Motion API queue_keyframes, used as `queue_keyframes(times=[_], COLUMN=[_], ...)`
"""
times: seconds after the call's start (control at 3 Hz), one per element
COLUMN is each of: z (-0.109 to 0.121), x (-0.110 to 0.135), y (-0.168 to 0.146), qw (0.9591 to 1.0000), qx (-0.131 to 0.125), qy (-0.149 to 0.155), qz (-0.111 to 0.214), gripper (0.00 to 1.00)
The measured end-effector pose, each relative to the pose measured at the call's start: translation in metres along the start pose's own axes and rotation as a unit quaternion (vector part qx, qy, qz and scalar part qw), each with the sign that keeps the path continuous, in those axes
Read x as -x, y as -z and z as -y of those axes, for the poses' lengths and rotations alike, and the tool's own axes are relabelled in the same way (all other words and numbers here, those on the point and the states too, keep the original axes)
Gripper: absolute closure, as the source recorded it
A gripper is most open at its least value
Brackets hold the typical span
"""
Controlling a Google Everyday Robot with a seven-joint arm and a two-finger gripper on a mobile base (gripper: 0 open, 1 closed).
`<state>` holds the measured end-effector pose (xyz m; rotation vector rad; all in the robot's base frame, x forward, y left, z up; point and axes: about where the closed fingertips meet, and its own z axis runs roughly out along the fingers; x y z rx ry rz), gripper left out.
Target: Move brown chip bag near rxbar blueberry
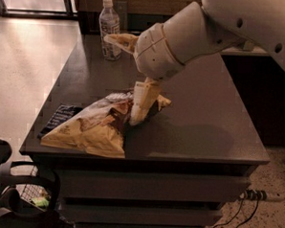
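The brown chip bag (91, 130), tan-yellow with a dark brown middle panel, lies flat near the table's front left corner. Its left end lies right beside the rxbar blueberry (61, 117), a small dark navy bar at the table's left edge. My gripper (123, 79) is above the bag's right end and is open. One finger (120, 39) points left toward the bottle. The other finger (140, 104) points down, with its tip at the bag's right end. The gripper holds nothing.
A clear plastic bottle (109, 29) with a white label stands at the back left of the dark table (199, 119). A black basket (28, 196) sits on the floor at front left. A power strip and cable (253, 194) lie on the floor at right.
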<state>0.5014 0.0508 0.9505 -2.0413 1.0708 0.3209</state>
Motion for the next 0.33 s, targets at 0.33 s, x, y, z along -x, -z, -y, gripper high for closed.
queue_keyframes(times=[0.33], z=[0.0], x=[0.0], y=[0.0], qw=[1.0], qx=[0.0], qy=[0.0], qz=[0.0], gripper=[0.0])
